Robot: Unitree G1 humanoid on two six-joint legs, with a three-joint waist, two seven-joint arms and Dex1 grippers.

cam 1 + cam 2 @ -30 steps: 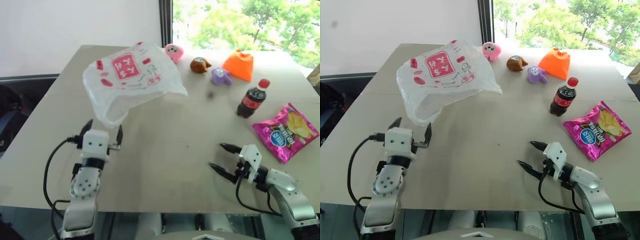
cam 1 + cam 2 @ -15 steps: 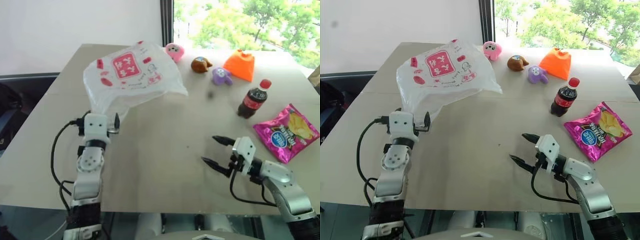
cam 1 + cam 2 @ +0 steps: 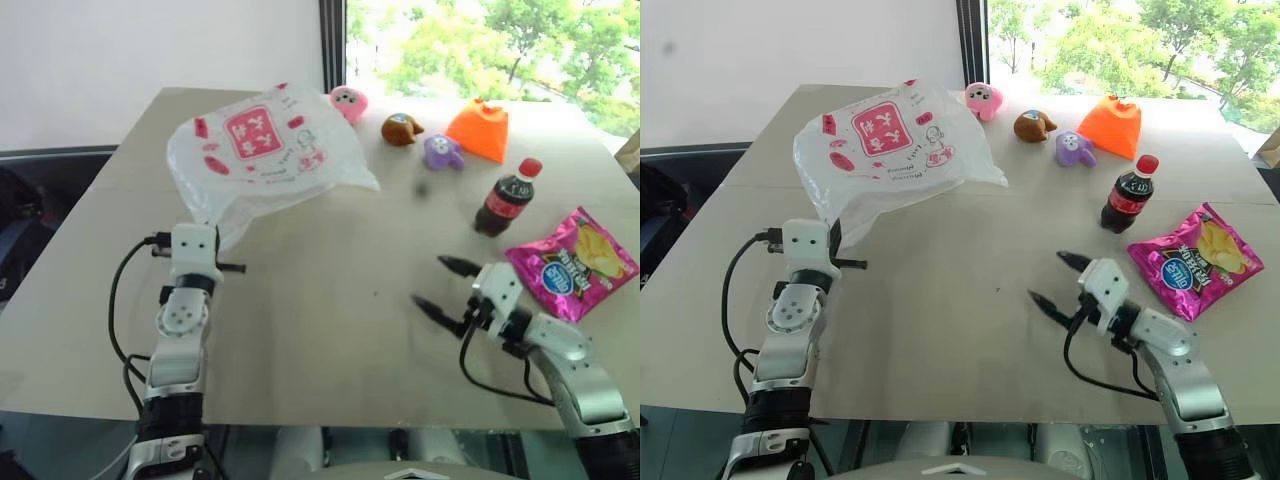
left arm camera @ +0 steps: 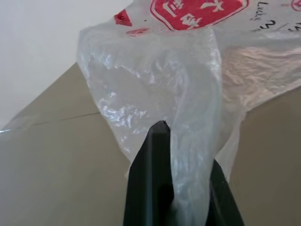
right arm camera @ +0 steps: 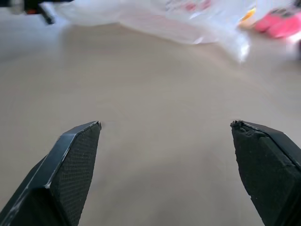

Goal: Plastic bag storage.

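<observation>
The plastic bag point(image 3: 265, 150) is translucent white with a red-pink square logo. It lies puffed up on the far left of the table, its near edge hanging toward me. My left gripper point(image 3: 205, 240) is at that near edge and is shut on it. In the left wrist view the crinkly film of the plastic bag point(image 4: 188, 70) runs down between the closed black fingers point(image 4: 153, 160). My right gripper point(image 3: 440, 282) hovers open over bare table at the near right, well away from the bag. Nothing sits between its fingertips point(image 5: 77, 150).
Along the far edge are a pink plush point(image 3: 348, 101), a brown plush point(image 3: 401, 129), a purple toy point(image 3: 441, 152) and an orange pouch point(image 3: 479, 130). A cola bottle point(image 3: 505, 197) stands at the right. A magenta chip packet point(image 3: 573, 262) lies just beyond my right gripper.
My left gripper moved forward to the bag's near edge and closed on it. My right gripper rose a little and stayed open.
</observation>
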